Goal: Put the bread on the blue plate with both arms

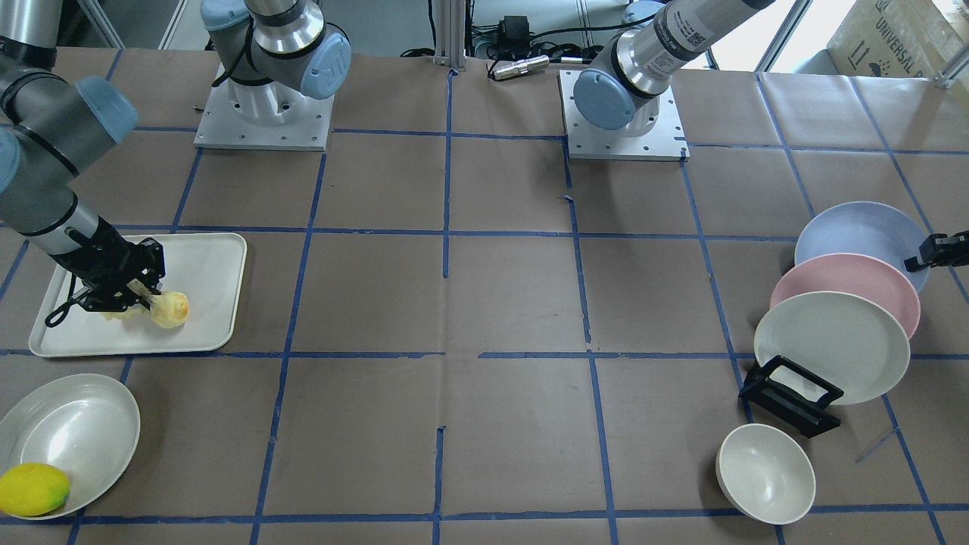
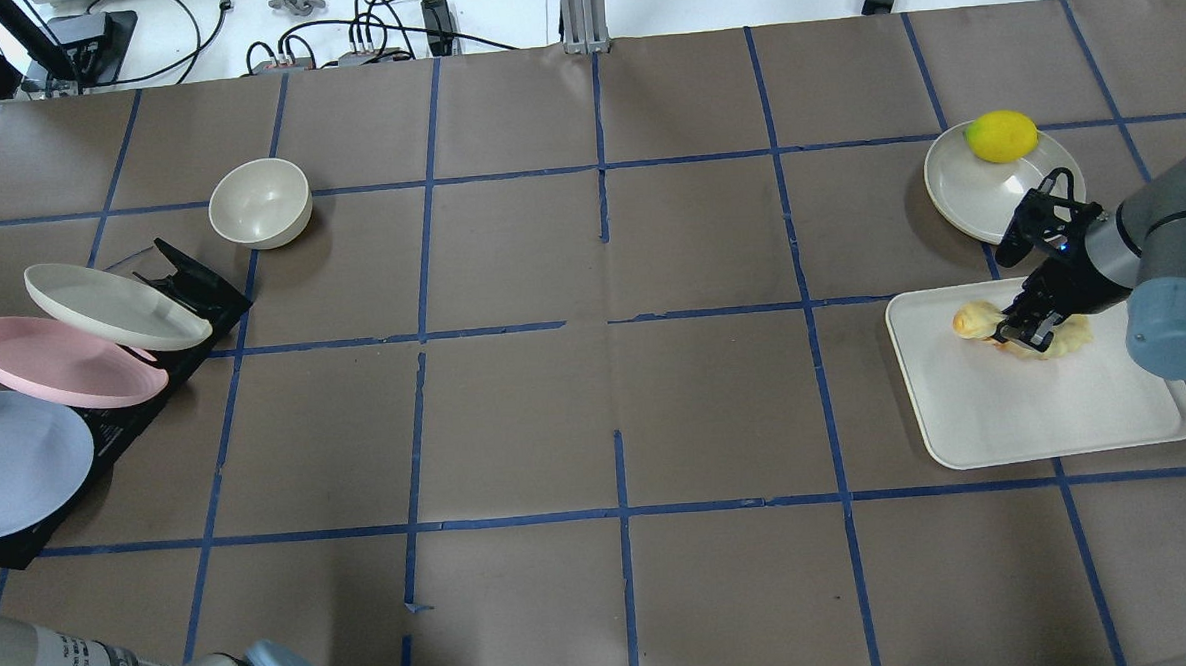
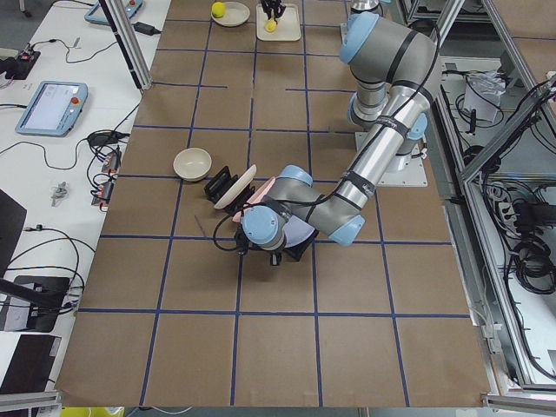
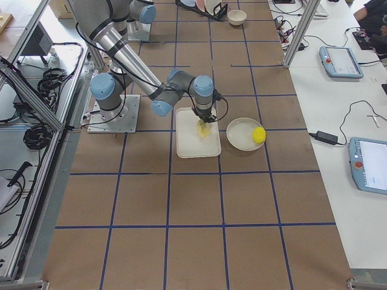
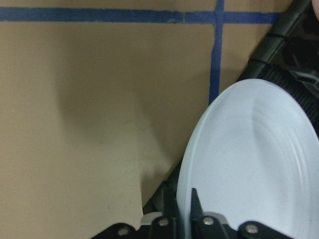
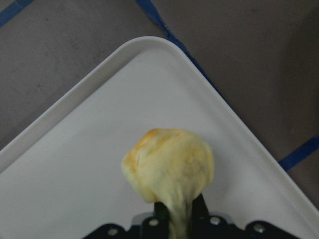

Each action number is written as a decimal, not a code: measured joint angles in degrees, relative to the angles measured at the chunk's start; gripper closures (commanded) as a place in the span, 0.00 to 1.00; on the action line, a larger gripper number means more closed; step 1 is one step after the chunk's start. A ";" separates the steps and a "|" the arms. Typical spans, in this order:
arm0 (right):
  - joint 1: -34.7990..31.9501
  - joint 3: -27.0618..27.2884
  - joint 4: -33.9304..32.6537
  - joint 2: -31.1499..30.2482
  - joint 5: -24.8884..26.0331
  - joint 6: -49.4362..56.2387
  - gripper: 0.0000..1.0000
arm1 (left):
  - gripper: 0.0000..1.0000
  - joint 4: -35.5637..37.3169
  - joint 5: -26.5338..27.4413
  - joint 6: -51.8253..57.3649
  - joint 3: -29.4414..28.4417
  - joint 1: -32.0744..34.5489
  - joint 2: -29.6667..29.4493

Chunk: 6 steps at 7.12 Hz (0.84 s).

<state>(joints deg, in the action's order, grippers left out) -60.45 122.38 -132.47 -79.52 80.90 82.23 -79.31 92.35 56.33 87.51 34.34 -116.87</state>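
Observation:
The bread [image 1: 169, 309] is a pale-yellow loaf with an orange-browned end, on the white tray [image 1: 216, 261]. My right gripper [image 1: 138, 294] is closing on its middle; the right wrist view shows the browned end [image 6: 168, 162] sticking out past the fingers. It also shows in the overhead view [image 2: 973, 318] under my right gripper [image 2: 1025, 334]. The blue plate [image 1: 852, 235] leans at the back of a black rack. My left gripper [image 5: 184, 205] is shut on the rim of the blue plate [image 5: 251, 164]. In the front view it [image 1: 933, 253] sits at the plate's outer edge.
A pink plate [image 1: 848, 291] and an off-white plate [image 1: 833, 344] lean in the same black rack [image 1: 791, 397] in front of the blue one. A small white bowl [image 1: 764, 473] stands near the rack. A yellow lemon-like fruit [image 1: 34, 490] lies on an off-white dish [image 1: 83, 431] beside the tray.

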 measured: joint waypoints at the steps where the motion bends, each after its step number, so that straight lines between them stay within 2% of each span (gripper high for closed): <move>1: -1.06 -0.42 2.12 -1.89 0.35 -2.04 0.92 | 0.90 -1.40 0.63 -0.09 -0.11 -0.02 1.84; 4: -6.31 -1.71 11.71 -11.46 1.42 -11.22 0.91 | 0.90 -6.25 1.07 -0.30 0.22 -0.20 8.04; 6: -10.83 -4.40 20.84 -17.22 1.77 -19.90 0.90 | 0.90 -14.13 0.75 -4.09 1.96 0.08 14.22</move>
<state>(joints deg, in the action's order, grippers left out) -71.28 117.98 -111.63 -96.74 82.67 62.32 -93.44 93.10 52.24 89.47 34.42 -102.65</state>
